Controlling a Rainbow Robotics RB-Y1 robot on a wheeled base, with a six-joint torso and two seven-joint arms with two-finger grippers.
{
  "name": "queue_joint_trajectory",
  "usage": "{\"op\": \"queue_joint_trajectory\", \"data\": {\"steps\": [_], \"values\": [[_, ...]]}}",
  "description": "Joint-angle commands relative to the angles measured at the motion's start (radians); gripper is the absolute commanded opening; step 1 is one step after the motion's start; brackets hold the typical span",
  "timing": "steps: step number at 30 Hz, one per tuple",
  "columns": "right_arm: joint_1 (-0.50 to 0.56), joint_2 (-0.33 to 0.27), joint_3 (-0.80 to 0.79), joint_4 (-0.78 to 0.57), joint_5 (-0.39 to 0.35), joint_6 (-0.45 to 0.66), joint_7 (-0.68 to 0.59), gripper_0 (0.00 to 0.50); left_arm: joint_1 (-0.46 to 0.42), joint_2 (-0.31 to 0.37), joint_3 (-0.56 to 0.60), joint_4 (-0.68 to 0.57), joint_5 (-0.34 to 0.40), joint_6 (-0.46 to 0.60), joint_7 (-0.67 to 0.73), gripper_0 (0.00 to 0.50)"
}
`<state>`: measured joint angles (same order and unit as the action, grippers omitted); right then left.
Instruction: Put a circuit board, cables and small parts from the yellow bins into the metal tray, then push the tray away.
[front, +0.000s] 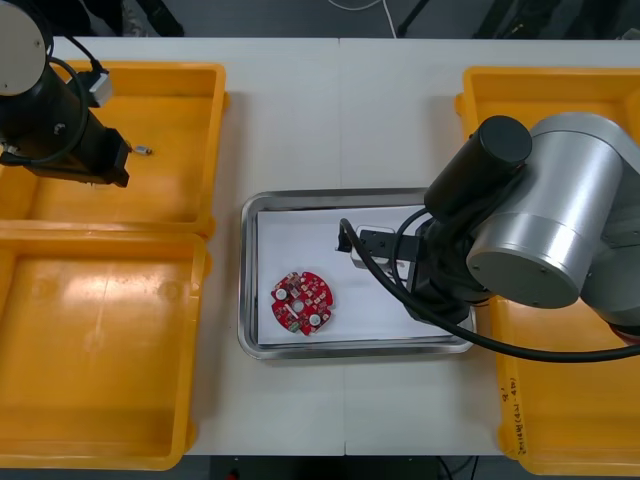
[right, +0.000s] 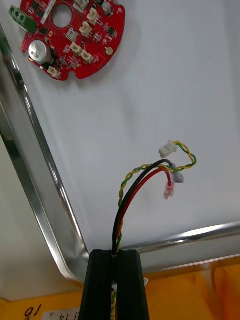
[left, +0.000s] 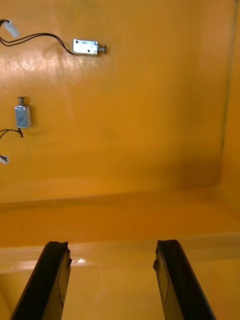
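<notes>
My right gripper (right: 114, 253) is shut on a red, black and yellow cable (right: 142, 176). The cable's connector ends hang just above the white inside of the metal tray (right: 44, 165), near its corner. A round red circuit board (right: 74, 34) lies flat in the tray beyond the cable, seen also as the circuit board (front: 304, 302) at the tray's (front: 340, 196) front left. My left gripper (left: 112, 257) hovers open over the far left yellow bin (front: 190, 75). Two small metal parts (left: 86, 47) (left: 22, 116) with thin black leads lie on the bin floor ahead of its fingers.
The far left yellow bin (front: 100, 330) lies below the left arm (front: 60, 125). The right arm (front: 540, 230) covers the tray's right side and part of the right yellow bins (front: 560, 85). Bare table lies in front of and behind the tray.
</notes>
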<state>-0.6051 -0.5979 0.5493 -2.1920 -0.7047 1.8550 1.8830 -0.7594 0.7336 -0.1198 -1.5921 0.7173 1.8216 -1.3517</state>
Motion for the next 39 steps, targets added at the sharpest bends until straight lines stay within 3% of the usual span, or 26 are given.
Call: {"op": "queue_joint_trajectory", "data": {"steps": [1,9,24,31,39], "values": [[0.016,0.033,0.026,0.026,0.016,-0.072,0.034,0.0,-0.051,0.036,0.046,0.037,-0.025,-0.044,-0.173,0.5],[0.041,0.033,0.097,0.051,0.103,-0.154,0.057,0.0,-0.051,0.036,0.066,0.096,-0.073,-0.12,-0.311,0.5],[0.065,0.018,0.132,0.109,0.113,-0.212,0.105,0.0,-0.078,0.036,0.089,0.253,-0.067,-0.251,-0.523,0.5],[0.073,0.015,0.178,0.138,0.16,-0.269,0.105,0.0,-0.123,0.036,0.089,0.347,-0.05,-0.257,-0.555,0.5],[0.09,0.003,0.189,0.158,0.146,-0.292,0.105,0.0,-0.133,0.036,0.092,0.397,-0.056,-0.274,-0.555,0.5]]}}
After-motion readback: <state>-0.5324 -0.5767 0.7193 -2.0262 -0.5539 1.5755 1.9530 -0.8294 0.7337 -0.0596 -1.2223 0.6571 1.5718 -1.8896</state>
